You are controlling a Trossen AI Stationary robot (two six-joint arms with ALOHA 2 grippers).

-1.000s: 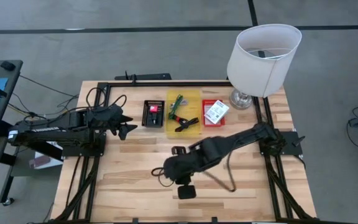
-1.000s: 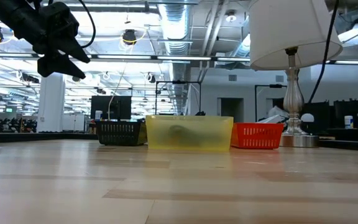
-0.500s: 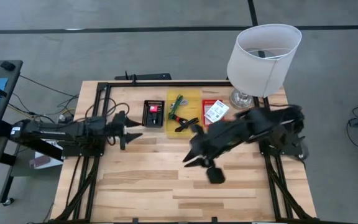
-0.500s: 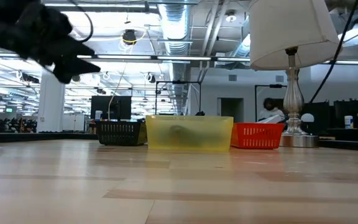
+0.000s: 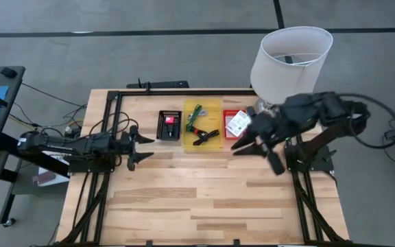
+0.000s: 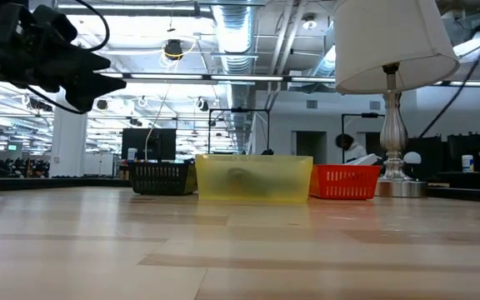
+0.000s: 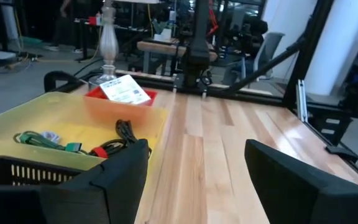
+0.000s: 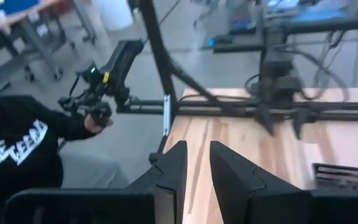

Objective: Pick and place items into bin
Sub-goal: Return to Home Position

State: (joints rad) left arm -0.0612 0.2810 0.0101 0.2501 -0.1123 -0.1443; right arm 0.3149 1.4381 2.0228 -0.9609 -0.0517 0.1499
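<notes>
The yellow tray point(image 5: 202, 125) holds a green cord point(image 5: 196, 113) and a bundled black cord point(image 5: 203, 135). To its left, a black basket point(image 5: 169, 125) contains the pink-red block point(image 5: 169, 121). A white labelled packet point(image 5: 238, 123) leans in the red tray point(image 5: 229, 115) on the right. No green-striped packet shows. My left gripper point(image 5: 142, 140) hovers open left of the basket, and its wrist view looks over the cords and the packet point(image 7: 124, 91). My right gripper point(image 5: 237, 145) hangs in the air just near of the red tray, with a narrow gap between its fingers point(image 8: 198, 146).
A lamp with a white shade point(image 5: 290, 58) stands at the table's far right corner, close behind the right arm. A black frame rail point(image 5: 184, 91) runs along the far edge. Bare wood lies near of the trays. A person in a black shirt point(image 8: 17, 146) is near of the table.
My right arm has swung from low over the table's near middle up and toward the far right, and its gripper has ended beside the red tray. My left gripper has levelled out and stayed left of the black basket. Nothing in the trays has moved.
</notes>
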